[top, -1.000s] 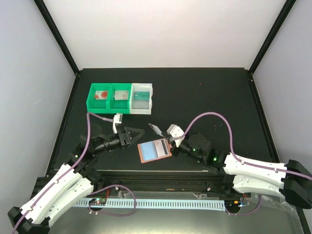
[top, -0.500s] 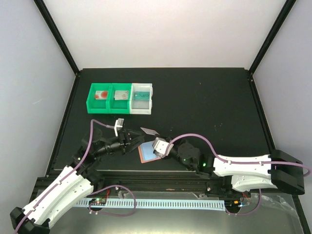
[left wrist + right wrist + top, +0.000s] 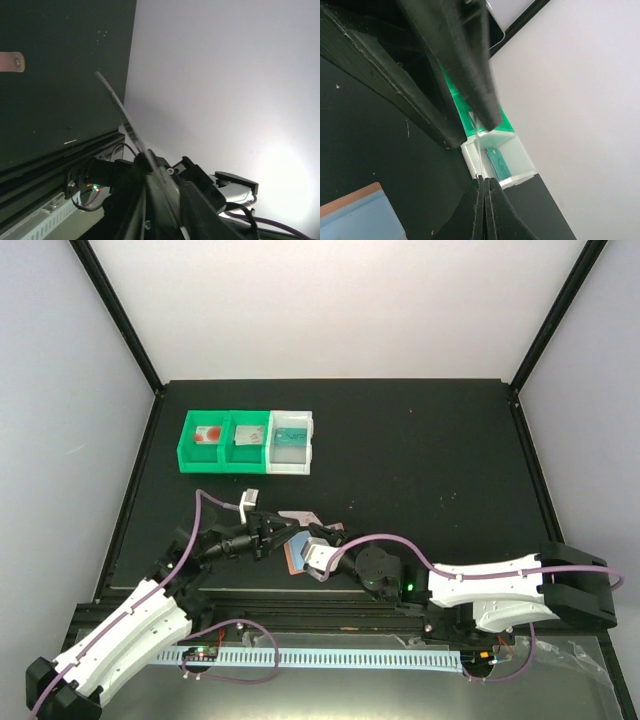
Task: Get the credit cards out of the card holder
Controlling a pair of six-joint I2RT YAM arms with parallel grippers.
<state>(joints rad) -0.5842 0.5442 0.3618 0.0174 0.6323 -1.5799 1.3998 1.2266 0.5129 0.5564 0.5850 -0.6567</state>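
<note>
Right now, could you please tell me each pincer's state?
Left pincer: around the credit card; grip cannot be told.
Right pincer: closed on the credit card.

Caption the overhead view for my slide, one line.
Over the card holder, the right gripper holds a credit card out to the left gripper, three bins behind.

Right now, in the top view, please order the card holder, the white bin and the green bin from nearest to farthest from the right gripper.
1. card holder: on the table by the near edge, right beside the right gripper.
2. white bin: farther back on the left half, right end of the bin row.
3. green bin: joined to the white bin's left side, farthest.
</note>
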